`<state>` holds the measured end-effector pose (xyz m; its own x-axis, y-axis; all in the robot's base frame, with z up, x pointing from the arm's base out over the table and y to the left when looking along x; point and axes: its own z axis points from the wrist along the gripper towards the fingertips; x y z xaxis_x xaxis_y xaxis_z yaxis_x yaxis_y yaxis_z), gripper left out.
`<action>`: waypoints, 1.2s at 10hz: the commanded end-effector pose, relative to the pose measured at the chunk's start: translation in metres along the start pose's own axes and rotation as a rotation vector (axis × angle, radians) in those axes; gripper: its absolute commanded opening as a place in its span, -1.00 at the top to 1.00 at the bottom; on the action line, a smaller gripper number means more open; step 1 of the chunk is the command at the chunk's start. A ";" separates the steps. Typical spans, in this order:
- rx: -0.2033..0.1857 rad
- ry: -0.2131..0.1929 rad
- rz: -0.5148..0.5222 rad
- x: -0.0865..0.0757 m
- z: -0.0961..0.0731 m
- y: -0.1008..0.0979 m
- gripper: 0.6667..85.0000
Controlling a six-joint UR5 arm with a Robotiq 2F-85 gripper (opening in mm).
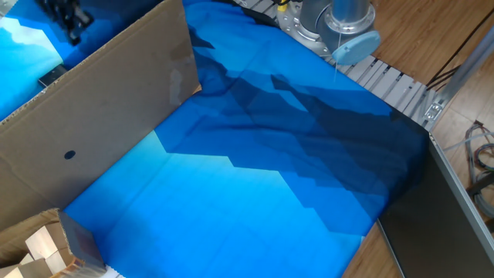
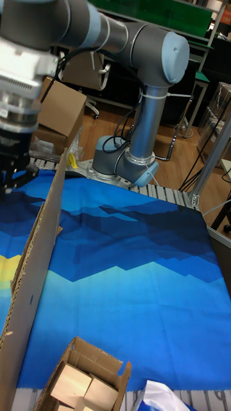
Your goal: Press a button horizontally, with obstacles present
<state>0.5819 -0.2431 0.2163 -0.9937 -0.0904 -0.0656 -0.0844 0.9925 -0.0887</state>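
Observation:
The obstacle, a big brown cardboard panel (image 1: 108, 100) with a small dark round spot (image 1: 69, 154), stands on edge along the left of the blue cloth. In the tall fixed view the panel (image 2: 38, 257) shows almost edge-on. My gripper (image 1: 68, 22) is on the far side of the panel near its top edge, and only its dark fingers show. The tall fixed view has the gripper (image 2: 14, 181) pointing down, left of the panel and well above the cloth. The frames do not show the gap between the fingertips clearly. The button is out of view.
An open cardboard box holding wooden blocks (image 1: 38, 247) (image 2: 80, 385) sits at the near corner beside the panel. The arm's base (image 1: 332, 27) (image 2: 125, 164) stands at the far edge on a ribbed metal strip. A dark panel (image 1: 448, 224) borders the cloth (image 1: 255, 177) on the right.

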 end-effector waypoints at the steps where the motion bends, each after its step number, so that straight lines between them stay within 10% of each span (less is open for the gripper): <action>1: -0.033 -0.050 -0.005 -0.021 0.035 0.000 0.99; 12: -0.060 -0.099 -0.001 -0.036 0.077 0.006 0.99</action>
<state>0.6237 -0.2420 0.1450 -0.9815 -0.1068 -0.1590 -0.1000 0.9937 -0.0507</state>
